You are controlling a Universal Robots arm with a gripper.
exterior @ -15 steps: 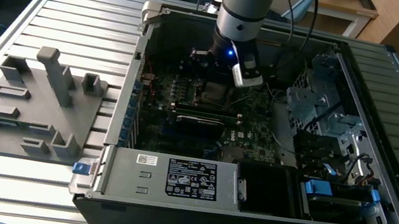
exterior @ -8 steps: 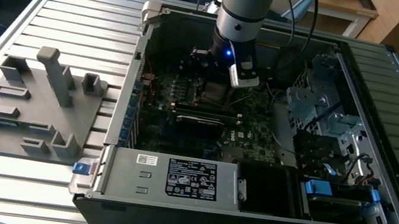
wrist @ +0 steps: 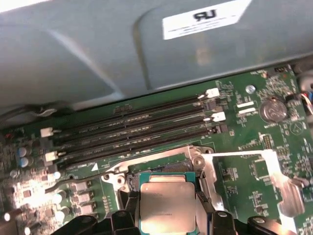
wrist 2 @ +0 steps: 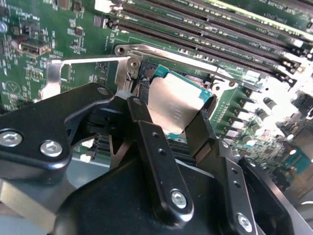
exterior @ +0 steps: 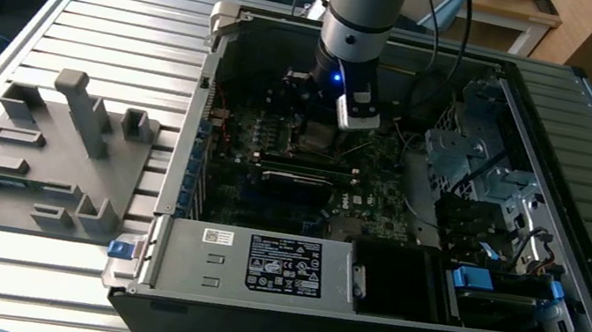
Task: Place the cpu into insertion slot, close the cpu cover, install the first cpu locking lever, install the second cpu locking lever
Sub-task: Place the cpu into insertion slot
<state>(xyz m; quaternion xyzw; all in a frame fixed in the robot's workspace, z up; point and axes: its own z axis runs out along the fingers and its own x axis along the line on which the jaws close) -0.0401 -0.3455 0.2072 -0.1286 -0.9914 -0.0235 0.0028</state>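
Holding the small flat square cpu with its dull silver-grey metal top (wrist 2: pixel 176 100) clamped between the 2 black fingers of my claw (wrist 2: pixel 171 115), I am on step 1 of 4. The square insertion slot with its silvery metal rim (wrist: pixel 168 155) lies just beneath my fingertips in the green circuit board (wrist: pixel 244 196). Whether the chip touches it I cannot tell. Seating it, I judge, calls for level, square alignment.
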